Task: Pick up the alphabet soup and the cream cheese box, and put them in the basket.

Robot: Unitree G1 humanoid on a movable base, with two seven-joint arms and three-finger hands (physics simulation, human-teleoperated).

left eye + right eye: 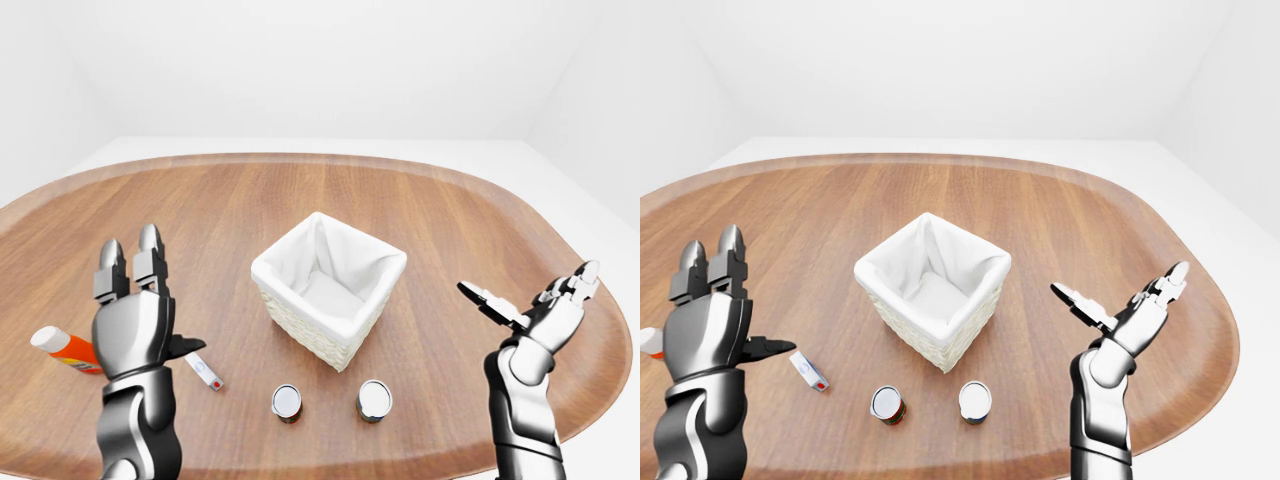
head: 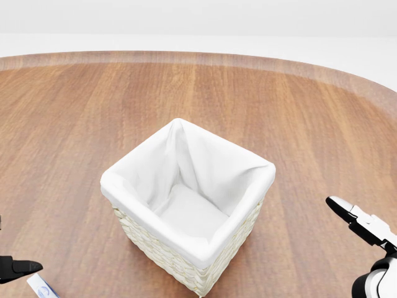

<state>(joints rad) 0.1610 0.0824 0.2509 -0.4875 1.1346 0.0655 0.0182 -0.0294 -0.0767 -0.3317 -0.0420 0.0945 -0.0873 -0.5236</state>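
Note:
The white-lined wicker basket (image 1: 300, 320) stands mid-table with nothing in it, and it fills the head view (image 2: 162, 257). Two cans stand upright below it in the left-eye view, one on the left (image 1: 287, 402) and one on the right (image 1: 374, 400); from above I cannot tell which is the alphabet soup. A small flat white box (image 1: 205, 372), probably the cream cheese, lies left of the cans. My left hand (image 1: 150, 297) is raised open just left of that box. My right hand (image 1: 527, 290) is open at the right, holding nothing.
An orange bottle with a white cap (image 1: 62, 348) lies at the left near the table's edge. The oval wooden table (image 1: 300, 190) stretches well beyond the basket toward the top of the view. Only part of each hand shows in the head view.

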